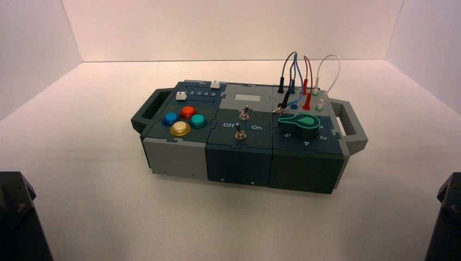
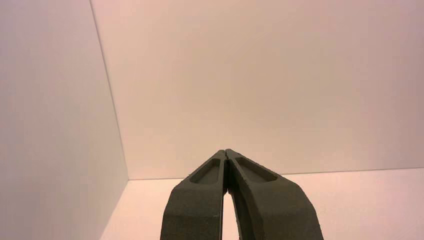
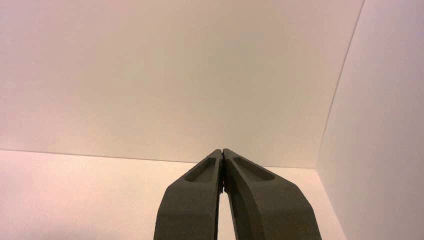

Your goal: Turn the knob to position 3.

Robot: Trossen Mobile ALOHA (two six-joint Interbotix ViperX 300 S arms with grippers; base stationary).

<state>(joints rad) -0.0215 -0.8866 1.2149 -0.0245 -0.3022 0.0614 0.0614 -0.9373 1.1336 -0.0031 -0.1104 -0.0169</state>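
Your box (image 1: 239, 157) sits mid-table, turned a bit, with loads of bare table (image 1: 108, 217) on the near side, so approach room isn't your problem. Both arms are parked at the near corners, well apart from it. The left gripper (image 2: 226, 154) and right gripper (image 3: 221, 152) each have their fingertips pressed together, holding nothing and facing only wall.

The knob (image 1: 299, 122) is on the box's right end, near side, tip pointing left. Position 3 (image 1: 323, 137) sits across the dial from that tip, on the near-right of the arc.

What I'd watch: the wires (image 1: 296, 70) loop up right behind the knob, so coming in from the far side could snag them. The right handle (image 1: 350, 128) crowds that edge too. And the turn looks long, so undershooting seems easy.
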